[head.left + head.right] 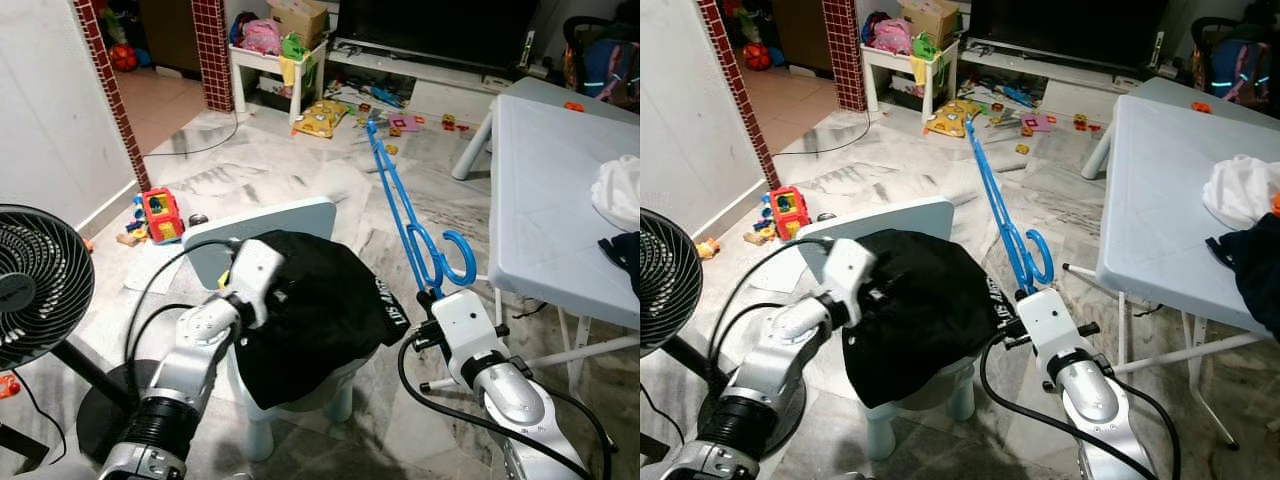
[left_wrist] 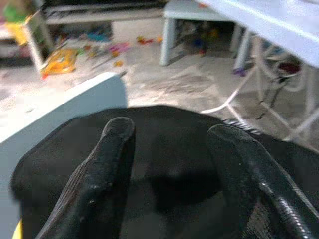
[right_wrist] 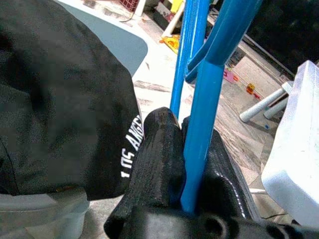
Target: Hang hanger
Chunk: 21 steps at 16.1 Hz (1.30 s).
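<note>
progress: early | right gripper [image 3: 184, 164] clamps blue hanger [image 1: 400, 200], raised right of the chair [image 1: 290, 215], not yet hung | left gripper [image 2: 174, 164] spread over black shirt [image 1: 320, 300] on chair | left: shirt onto hanger, hang

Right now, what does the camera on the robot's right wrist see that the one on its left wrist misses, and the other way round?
The right wrist view alone catches the blue plastic hanger clamped between the right gripper's black fingers, plus white lettering on the cloth. The left wrist view alone catches the left gripper, fingers spread apart just above the cloth. Both see the black T-shirt draped over the small pale-blue plastic chair and the pale-blue plastic table.
</note>
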Tool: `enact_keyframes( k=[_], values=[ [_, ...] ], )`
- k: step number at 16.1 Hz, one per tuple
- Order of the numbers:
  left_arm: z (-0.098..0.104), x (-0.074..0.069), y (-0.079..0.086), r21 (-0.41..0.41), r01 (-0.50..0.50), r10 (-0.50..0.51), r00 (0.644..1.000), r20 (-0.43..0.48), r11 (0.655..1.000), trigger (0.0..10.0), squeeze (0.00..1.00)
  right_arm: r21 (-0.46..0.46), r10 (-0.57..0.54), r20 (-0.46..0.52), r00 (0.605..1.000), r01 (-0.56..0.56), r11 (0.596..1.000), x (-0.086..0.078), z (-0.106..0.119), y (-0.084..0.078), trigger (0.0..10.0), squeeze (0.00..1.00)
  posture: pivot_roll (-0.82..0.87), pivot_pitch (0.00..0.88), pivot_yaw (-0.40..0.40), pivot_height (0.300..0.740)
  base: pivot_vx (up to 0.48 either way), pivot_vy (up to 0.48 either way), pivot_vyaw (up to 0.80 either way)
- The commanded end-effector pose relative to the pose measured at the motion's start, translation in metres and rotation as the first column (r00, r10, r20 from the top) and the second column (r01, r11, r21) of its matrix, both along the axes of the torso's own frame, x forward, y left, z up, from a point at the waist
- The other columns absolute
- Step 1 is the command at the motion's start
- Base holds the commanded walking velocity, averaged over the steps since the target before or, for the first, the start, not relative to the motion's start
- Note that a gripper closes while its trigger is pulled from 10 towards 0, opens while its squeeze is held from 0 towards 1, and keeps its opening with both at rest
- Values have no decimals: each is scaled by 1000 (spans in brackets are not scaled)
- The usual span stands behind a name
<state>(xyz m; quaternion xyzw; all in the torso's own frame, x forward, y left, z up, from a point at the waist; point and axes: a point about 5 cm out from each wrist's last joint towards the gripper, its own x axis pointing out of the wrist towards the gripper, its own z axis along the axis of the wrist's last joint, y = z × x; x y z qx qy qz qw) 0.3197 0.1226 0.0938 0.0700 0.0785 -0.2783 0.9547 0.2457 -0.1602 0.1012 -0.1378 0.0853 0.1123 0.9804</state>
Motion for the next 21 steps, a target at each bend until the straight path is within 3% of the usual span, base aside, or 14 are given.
enact_keyframes(
  k=[1,3,4,6,8,10,12,15,16,17,18,19,21],
  values=[
    [-10,-3,5,3,-57,57,996,-62,998,10000,1000,-5,-11,-2,1000,11,1000,0,-1,-4,10000,0,26,0,-75,740,0,0,0],
    [-24,-11,7,21,-62,65,988,-142,998,10000,1000,-5,-12,-1,1000,12,1000,0,0,-5,10000,0,25,0,-75,740,0,0,0],
    [-34,-16,8,71,-35,46,987,-153,997,10000,1000,-6,-11,-2,1000,11,1000,-1,0,-5,10000,0,19,0,-75,740,0,0,0],
    [-51,-16,13,101,-58,83,962,-260,993,10000,1000,-2,3,-12,1000,-3,1000,-4,0,-3,10000,0,11,0,-77,740,0,0,0],
    [-52,-15,11,91,-67,90,956,-278,994,10000,1000,-2,4,-15,1000,-4,1000,-5,-1,-4,10000,0,7,0,-78,740,0,0,0],
    [-54,-10,8,131,-66,103,950,-293,989,10000,1000,-4,5,-20,1000,-5,1000,-7,-1,-4,10000,0,-3,0,-78,740,0,0,0],
    [-55,-4,7,232,-1,65,960,-271,973,10000,1000,-6,10,-26,1000,-10,1000,-9,0,-5,10000,0,-16,0,-76,740,0,0,0],
    [-65,-9,12,304,70,37,943,-331,950,10000,1000,-4,4,-38,999,-4,1000,-12,-3,-6,10000,0,-13,8,-74,740,0,0,0],
    [-68,-9,12,292,89,19,937,-349,952,10000,0,-1,8,-41,999,-8,1000,-12,-3,-4,10000,0,-16,17,-77,740,0,0,0],
    [-67,-8,11,273,101,-1,939,-343,957,10000,0,3,12,-42,999,-11,1000,-12,-3,-2,10000,0,-16,17,-77,740,0,0,0],
    [-66,-5,10,276,98,-1,943,-332,956,8588,0,4,16,-43,999,-16,1000,-12,-2,0,10000,0,-23,21,-80,740,0,0,0],
    [-65,-2,9,272,103,-9,945,-328,957,0,0,1,23,-45,999,-23,1000,-13,-2,0,10000,0,-27,20,-80,740,0,0,0],
    [-61,2,8,298,115,-19,951,-307,947,0,0,-5,22,-46,999,-22,1000,-13,-1,-2,10000,0,-31,21,-79,740,0,0,0]
  ],
)
